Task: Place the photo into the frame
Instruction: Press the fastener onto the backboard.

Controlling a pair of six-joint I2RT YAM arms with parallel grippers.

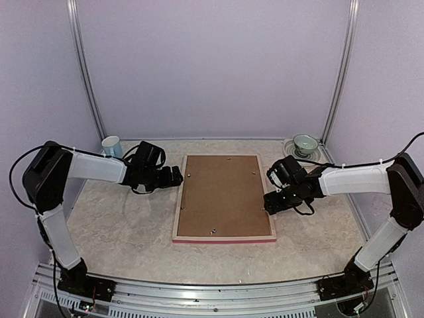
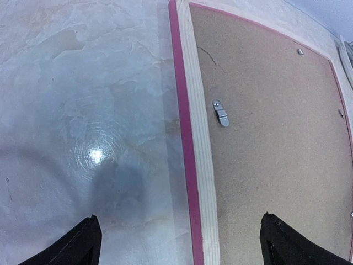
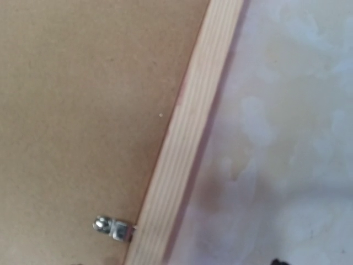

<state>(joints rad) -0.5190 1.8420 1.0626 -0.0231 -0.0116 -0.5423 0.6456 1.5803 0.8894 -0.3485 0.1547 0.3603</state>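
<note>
The frame (image 1: pixel 179 199) lies face down in the middle of the table, pale wood back up, with a pink edge along its near side. A brown backing board (image 1: pixel 222 195) fills it, with small metal clips (image 2: pixel 220 112) at the rails. The photo is hidden. My left gripper (image 1: pixel 177 177) hovers open at the left rail (image 2: pixel 198 143), one finger over the table and one over the board. My right gripper (image 1: pixel 270 202) is over the right rail (image 3: pixel 187 143). Only its dark fingertips (image 3: pixel 278 261) show at the bottom edge, wide apart, holding nothing.
A pale cup (image 1: pixel 111 146) stands at the back left corner, just behind my left arm. A greenish bowl on a saucer (image 1: pixel 305 142) sits at the back right. Lilac walls with metal posts close in the back and both sides.
</note>
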